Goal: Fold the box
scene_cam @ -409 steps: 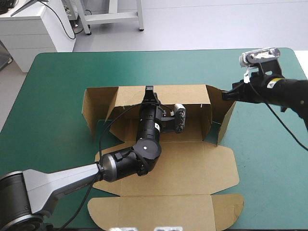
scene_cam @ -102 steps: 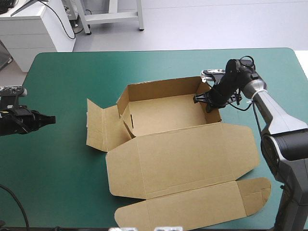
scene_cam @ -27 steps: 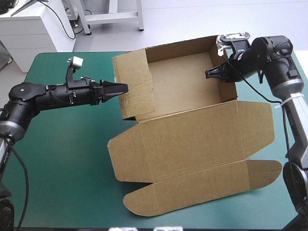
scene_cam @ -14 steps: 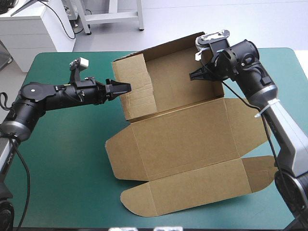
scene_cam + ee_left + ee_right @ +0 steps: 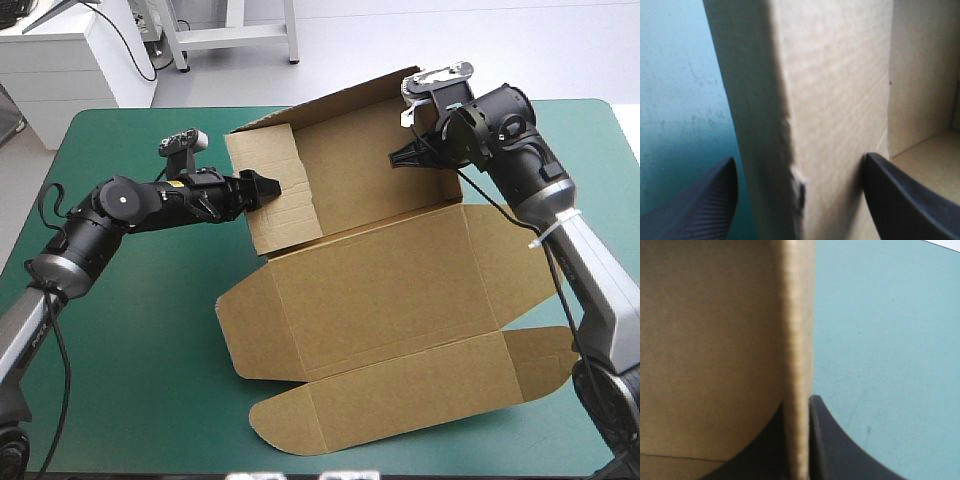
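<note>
While both your arms are reaching inward, box (image 5: 370, 290): sitting at the middle of the table (image 5: 130, 330), tray leaning up toward 12 o'clock, lid lying flat toward 6.
Left gripper (image 5: 268, 187): pointing toward 3 o'clock, fingers standing apart astride the 9 o'clock wall.
Right gripper (image 5: 396, 160): raised, pointing toward 9 o'clock, pinching the 3 o'clock wall.

The box (image 5: 350, 165) lies on the table (image 5: 130, 330) between left end effector (image 5: 271, 186) and right end effector (image 5: 398, 160) (lid (image 5: 380, 290) nearer).

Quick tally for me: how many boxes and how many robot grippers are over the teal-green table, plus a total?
Brown box: 1
Black grippers: 2, the left gripper and the right gripper
Total: 3
</note>
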You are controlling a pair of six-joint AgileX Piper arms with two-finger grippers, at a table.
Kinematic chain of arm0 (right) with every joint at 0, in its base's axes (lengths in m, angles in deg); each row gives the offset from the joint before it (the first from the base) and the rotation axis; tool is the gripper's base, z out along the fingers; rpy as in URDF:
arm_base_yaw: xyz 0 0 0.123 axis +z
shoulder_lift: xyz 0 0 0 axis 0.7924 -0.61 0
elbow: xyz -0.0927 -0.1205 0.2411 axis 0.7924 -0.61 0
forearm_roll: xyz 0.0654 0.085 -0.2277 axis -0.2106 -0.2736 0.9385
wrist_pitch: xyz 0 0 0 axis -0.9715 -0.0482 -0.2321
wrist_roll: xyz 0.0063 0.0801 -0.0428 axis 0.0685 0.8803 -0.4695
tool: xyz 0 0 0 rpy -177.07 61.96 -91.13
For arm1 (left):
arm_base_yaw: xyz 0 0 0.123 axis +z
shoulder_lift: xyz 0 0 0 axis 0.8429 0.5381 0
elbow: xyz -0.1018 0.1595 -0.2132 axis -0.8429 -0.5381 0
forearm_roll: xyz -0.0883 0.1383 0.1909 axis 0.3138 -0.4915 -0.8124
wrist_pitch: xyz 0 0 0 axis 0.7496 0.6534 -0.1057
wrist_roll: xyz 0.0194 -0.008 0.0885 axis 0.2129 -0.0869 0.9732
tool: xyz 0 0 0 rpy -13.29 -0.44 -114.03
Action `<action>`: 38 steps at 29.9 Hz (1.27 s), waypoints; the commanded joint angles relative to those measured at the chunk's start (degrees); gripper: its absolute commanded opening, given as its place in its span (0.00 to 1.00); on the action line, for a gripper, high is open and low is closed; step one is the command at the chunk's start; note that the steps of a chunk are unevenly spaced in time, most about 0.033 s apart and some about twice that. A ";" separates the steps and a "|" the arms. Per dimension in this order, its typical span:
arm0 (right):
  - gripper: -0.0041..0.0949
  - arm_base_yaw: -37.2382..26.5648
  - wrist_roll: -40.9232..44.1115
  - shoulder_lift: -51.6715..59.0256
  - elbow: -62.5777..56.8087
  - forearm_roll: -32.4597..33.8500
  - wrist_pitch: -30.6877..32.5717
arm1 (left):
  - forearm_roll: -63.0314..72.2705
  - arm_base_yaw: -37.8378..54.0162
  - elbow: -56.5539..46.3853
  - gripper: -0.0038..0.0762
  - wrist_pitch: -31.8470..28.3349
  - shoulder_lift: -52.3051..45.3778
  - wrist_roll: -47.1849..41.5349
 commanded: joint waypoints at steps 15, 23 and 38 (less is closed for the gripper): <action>0.04 6.01 5.13 4.29 2.17 9.38 -3.21 | 4.37 -4.72 -0.92 0.31 -10.24 -2.27 -2.14; 0.04 6.01 5.50 4.29 2.17 9.27 -2.38 | 4.38 -10.06 -2.30 0.04 -18.71 -2.55 -3.34; 0.04 -6.98 1.58 0.66 2.03 -6.94 5.89 | -29.58 -11.80 16.79 0.04 -1.18 6.91 -20.46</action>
